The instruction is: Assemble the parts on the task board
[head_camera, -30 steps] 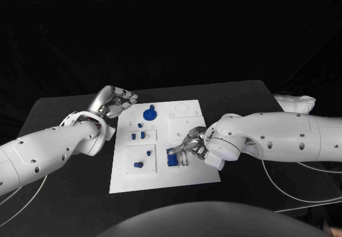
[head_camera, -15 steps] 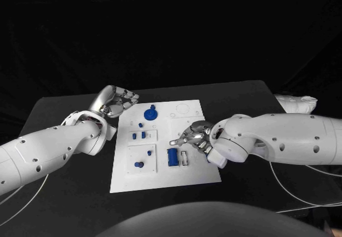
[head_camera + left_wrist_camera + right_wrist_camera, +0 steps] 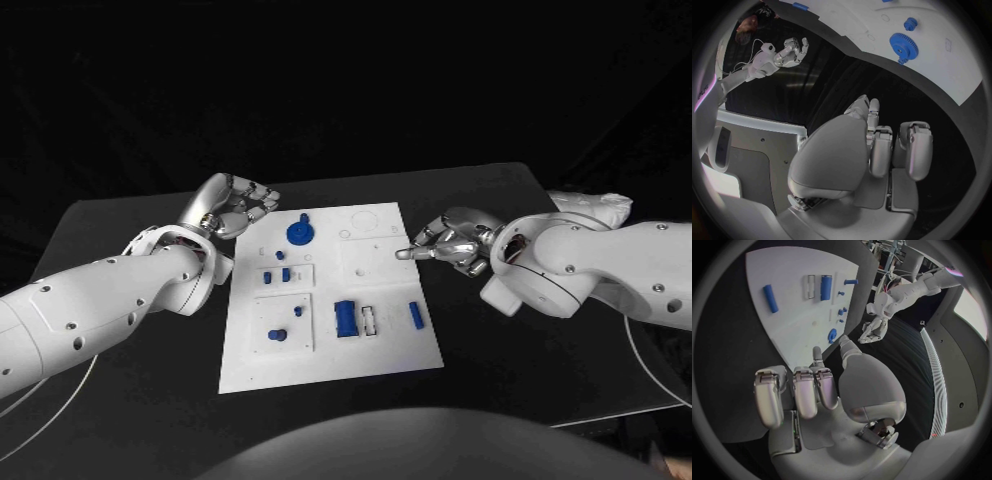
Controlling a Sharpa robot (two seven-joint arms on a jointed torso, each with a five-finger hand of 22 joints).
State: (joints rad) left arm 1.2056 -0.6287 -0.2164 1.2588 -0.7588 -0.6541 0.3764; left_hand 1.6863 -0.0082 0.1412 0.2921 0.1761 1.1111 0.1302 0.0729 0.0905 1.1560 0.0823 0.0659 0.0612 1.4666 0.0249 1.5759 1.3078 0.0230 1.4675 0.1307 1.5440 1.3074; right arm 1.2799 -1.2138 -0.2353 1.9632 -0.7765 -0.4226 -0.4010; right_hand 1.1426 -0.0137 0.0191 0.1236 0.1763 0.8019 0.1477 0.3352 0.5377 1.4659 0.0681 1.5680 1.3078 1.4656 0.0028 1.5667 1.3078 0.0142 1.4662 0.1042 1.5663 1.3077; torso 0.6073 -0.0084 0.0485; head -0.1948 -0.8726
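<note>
The white task board (image 3: pixel 329 366) lies mid-table. On it sit a blue gear (image 3: pixel 300 233), two small blue parts (image 3: pixel 281 274), two blue pegs (image 3: pixel 289 324), a blue block (image 3: pixel 346 318) beside a slot, and a loose blue cylinder (image 3: pixel 417 316) near the right edge. My left hand (image 3: pixel 235 205) hovers off the board's far left corner, fingers curled in, holding nothing. My right hand (image 3: pixel 450 243) hangs just off the board's right edge, fingers curled, nothing in it. In the right wrist view, the cylinder (image 3: pixel 770 291) and block (image 3: pixel 826 281) lie beyond my right hand (image 3: pixel 817 390).
The black table (image 3: pixel 130 225) surrounds the board, with bare surface on all sides. A white crumpled thing (image 3: pixel 599 207) sits at the table's far right edge. The left wrist view shows the gear (image 3: pixel 901 42) on the board (image 3: pixel 948 60) and the other hand (image 3: pixel 792 50) far off.
My right hand has lifted off the blue block and drawn back to the right, off the board, uncovering the block and the cylinder. The left hand has stayed put.
</note>
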